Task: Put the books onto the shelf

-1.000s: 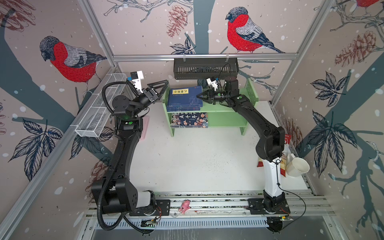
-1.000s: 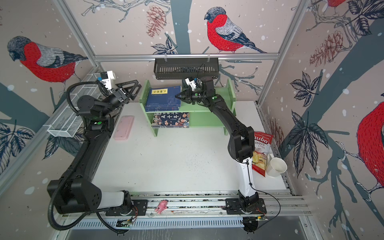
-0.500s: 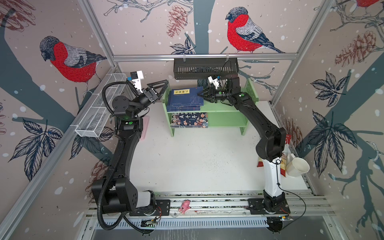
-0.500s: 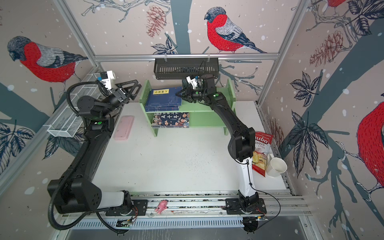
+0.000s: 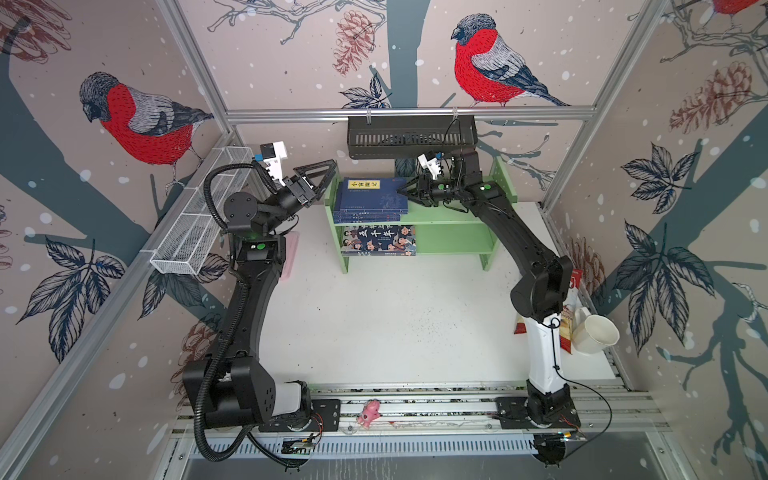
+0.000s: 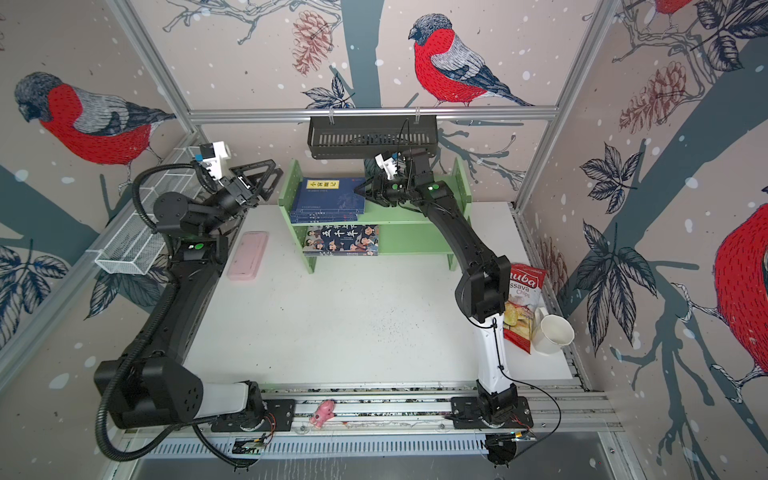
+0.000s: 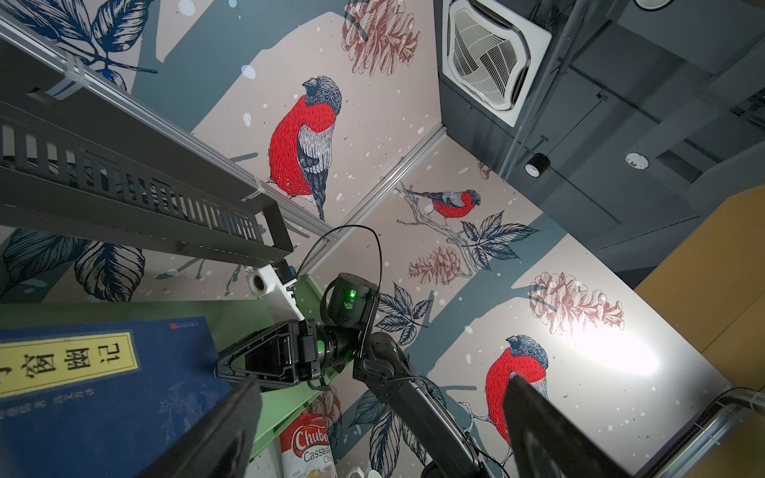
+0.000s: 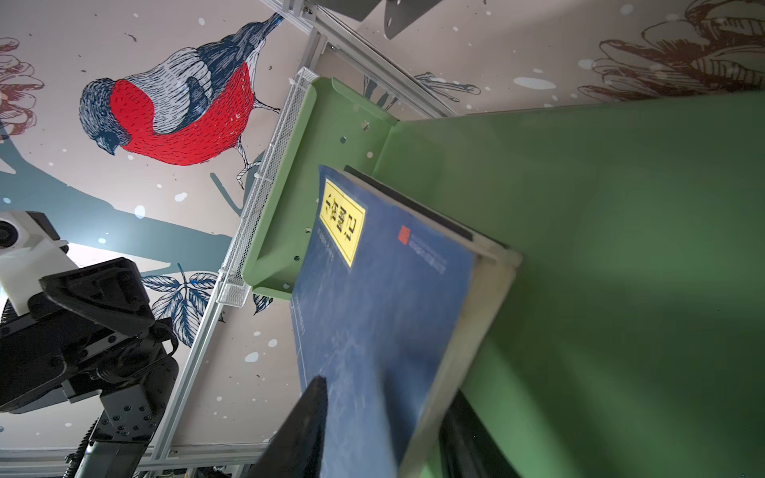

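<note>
The shelf (image 5: 453, 235) stands at the back of the table (image 5: 395, 324), pale green, two tiers between upright side panels, and both tiers carry books at their left end. On the upper tier lies the navy stack (image 5: 368, 201), flat and slightly fanned, so a few lower edges peep out at the front. Its top cover bears a yellow label with black characters. On the lower tier lies the cartoon book (image 5: 380, 240), flat too, dark with a row of small coloured figures.

The right jaws are at the stack's right edge, standing apart. The right wrist view shows what the top views cannot: one finger (image 8: 308, 422) over the top cover, the other finger (image 8: 459, 438) down by the board beside the cream page edges, and a small red seal on the cover. Whether either finger touches the stack I cannot tell.

The left jaws hang in the air just outside the shelf's left panel, spread wide and holding nothing. In the left wrist view the yellow label shows close up at the left edge, outside their fingers, with the right arm beyond it.

The case (image 6: 248, 259), pink and flat, lies on the table left of the shelf. It shows whole in a top view, but where the left arm stands before it only a sliver shows. The chips bag (image 6: 521, 307) and the mug (image 6: 555, 332) sit at the table's right edge — the bag's lettering is readable only where the right arm does not cover it.
</note>
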Motion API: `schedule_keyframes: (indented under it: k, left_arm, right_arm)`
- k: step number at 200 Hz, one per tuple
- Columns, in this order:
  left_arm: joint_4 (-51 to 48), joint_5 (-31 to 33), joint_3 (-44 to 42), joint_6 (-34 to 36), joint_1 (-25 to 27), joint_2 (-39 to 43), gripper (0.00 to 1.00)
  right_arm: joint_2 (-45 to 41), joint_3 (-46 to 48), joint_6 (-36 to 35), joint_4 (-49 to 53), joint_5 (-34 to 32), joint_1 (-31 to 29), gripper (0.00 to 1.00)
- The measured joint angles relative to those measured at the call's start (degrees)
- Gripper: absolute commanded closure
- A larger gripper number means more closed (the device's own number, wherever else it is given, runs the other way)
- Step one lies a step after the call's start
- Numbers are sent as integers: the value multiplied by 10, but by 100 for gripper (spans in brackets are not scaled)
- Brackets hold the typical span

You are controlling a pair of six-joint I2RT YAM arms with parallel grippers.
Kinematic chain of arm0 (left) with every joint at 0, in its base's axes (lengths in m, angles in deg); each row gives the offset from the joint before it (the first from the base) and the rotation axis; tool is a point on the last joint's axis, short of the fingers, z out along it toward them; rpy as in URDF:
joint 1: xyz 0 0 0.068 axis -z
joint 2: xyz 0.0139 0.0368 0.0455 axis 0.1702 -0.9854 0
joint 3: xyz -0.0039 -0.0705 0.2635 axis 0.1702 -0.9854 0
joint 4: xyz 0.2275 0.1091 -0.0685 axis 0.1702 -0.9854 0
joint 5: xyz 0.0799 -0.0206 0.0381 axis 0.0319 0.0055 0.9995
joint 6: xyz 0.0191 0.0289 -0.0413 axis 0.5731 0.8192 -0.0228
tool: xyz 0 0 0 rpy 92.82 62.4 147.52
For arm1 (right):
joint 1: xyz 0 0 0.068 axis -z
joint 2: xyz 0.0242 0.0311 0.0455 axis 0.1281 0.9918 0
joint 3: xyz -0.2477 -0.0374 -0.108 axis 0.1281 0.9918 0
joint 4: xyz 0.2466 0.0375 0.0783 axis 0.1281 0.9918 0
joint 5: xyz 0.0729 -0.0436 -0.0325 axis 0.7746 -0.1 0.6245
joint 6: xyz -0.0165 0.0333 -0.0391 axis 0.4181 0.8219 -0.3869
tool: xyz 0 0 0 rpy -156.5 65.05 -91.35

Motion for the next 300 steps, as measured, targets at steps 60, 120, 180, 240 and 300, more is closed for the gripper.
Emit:
schedule_keyframes:
  k: [60,120,180,240,300]
  left_arm:
    - [0,0,0,0,0,3,8]
    - [0,0,-11,0,0,9,8]
    - [0,0,-12,0,0,11,8]
    - [0,0,-16,0,0,12,8]
    - [0,0,-16,0,0,12,8]
  right_arm:
    - [-16,-1,-24,29,-29,0,50]
    - [-48,32,-47,40,-50,0,56]
    - [-47,35,-49,47,-51,-2,69]
    - [-39,35,-51,47,-51,-5,86]
    - [-31,26,-51,39,-49,-7,87]
